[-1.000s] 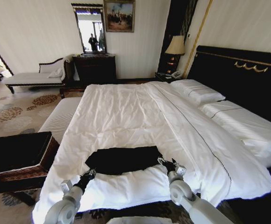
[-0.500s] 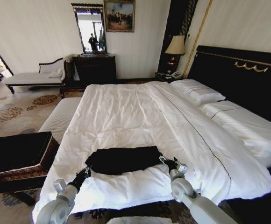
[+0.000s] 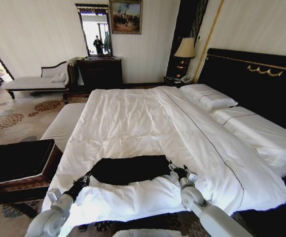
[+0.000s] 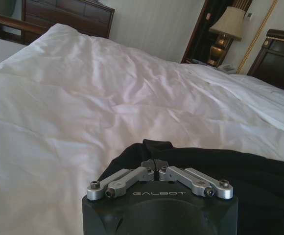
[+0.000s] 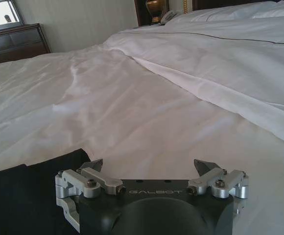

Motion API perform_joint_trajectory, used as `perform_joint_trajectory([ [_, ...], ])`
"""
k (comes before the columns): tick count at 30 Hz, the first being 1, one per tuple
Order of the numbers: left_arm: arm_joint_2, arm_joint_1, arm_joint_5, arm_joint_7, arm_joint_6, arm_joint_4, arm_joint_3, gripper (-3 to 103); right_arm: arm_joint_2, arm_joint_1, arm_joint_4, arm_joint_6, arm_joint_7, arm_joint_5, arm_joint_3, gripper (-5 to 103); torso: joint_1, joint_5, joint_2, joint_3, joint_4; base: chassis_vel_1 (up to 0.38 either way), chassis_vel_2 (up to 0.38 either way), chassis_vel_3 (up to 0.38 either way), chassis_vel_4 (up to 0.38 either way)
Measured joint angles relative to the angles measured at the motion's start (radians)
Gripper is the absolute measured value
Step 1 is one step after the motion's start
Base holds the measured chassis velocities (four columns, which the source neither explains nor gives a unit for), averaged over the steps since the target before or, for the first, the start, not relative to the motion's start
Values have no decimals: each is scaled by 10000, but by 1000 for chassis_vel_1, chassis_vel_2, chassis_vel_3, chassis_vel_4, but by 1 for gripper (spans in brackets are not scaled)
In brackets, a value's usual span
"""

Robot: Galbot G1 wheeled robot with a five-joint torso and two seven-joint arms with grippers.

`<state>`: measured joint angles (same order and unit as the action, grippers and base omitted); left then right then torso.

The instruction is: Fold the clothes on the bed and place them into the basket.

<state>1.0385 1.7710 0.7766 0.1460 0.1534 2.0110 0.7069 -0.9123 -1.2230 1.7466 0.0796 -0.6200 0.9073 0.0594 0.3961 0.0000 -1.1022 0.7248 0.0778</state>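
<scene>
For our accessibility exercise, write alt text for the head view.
A black T-shirt lies near the foot of a white bed, the left gripper shut on its left edge and the right gripper open at its right edge. A dark basket stands left of the bed.

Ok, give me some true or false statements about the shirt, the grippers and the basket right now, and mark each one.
1. The black shirt lies on the bed. True.
2. The left gripper is shut on the shirt's edge. True.
3. The right gripper is shut. False: its fingers are spread open beside the shirt.
4. The shirt is in the basket. False: the basket stands on the floor beside the bed, without the shirt.
</scene>
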Motion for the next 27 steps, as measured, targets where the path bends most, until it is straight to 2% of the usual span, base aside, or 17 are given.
perform_joint_trajectory([
  [5,-30,-9,-386,-12,-149,-275,-120,0,-5,316,-456,517,725,242,-2,100,0,-1,0,0,1,0,0,0,0],
  [9,201,-77,-725,-206,-310,-392,-359,0,-9,776,-705,755,1519,1327,-18,100,1,-2,0,0,-2,0,0,0,0],
  [12,291,-104,-777,-290,-366,-420,-392,-1,-9,917,-745,755,1667,1605,-62,100,0,0,0,0,-2,0,0,0,0],
  [15,415,-207,-818,-427,-552,-519,-260,15,-9,1221,-897,726,2199,2184,-177,100,0,-1,0,0,0,0,0,0,0],
  [18,460,-302,-771,-506,-647,-580,-87,20,-24,1352,-992,662,2400,2446,-221,100,0,-1,0,0,0,0,0,0,0],
  [19,529,-466,-496,-637,-693,-597,198,31,-43,1468,-1076,569,2562,2727,-259,100,0,-1,0,1,-1,0,0,0,0],
  [21,577,-604,-226,-738,-693,-584,402,31,-46,1525,-1117,494,2636,2898,-282,100,0,0,0,0,-1,0,0,0,0],
  [24,687,-1035,548,-1005,-595,-434,966,47,-2,1603,-1167,255,2740,3305,-333,100,1,0,0,0,2,0,0,0,0],
  [25,703,-1266,954,-1124,-475,-356,1249,53,20,1641,-1179,145,2747,3478,-355,103,1,0,0,0,3,0,0,0,0],
  [27,700,-1327,1069,-1150,-436,-331,1335,53,26,1667,-1197,95,2751,3540,-366,100,0,0,0,0,4,0,0,0,0],
])
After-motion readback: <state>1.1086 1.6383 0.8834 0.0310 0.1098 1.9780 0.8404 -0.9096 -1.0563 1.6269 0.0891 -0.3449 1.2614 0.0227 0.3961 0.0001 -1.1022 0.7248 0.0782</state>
